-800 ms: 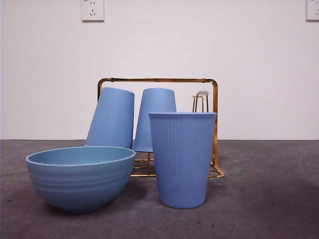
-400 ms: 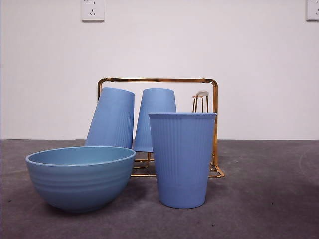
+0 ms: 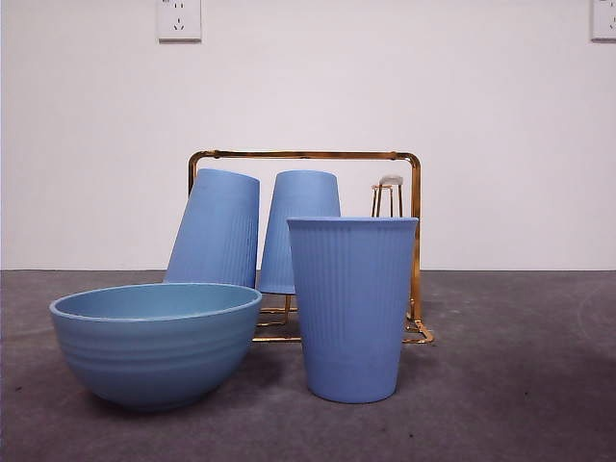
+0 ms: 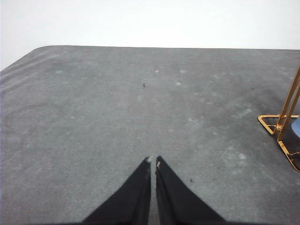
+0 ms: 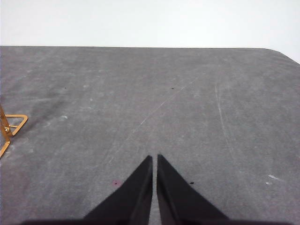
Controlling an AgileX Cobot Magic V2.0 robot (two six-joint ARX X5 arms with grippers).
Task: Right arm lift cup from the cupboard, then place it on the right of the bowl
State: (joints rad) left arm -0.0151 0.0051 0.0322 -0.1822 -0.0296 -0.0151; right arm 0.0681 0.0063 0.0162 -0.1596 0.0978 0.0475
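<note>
Three blue cups (image 3: 352, 308) are visible, one bowl (image 3: 154, 342), one gold wire rack (image 3: 306, 155), two wall sockets (image 3: 179, 19), and two black grippers (image 5: 153, 158).

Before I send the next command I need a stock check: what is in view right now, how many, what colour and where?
cup: one, matte blue, upright on the table right of the bowl, in front of the rack
cups on rack: two, matte blue, upside down, the left one tilted
bowl: one, blue-teal, front left on the table
rack: one, gold wire, behind the cups; one bare peg at its right
table: one, dark grey
wall sockets: two, white, on the wall
left gripper: black, shut, empty, over bare table
right gripper: black, shut, empty, over bare table
</note>
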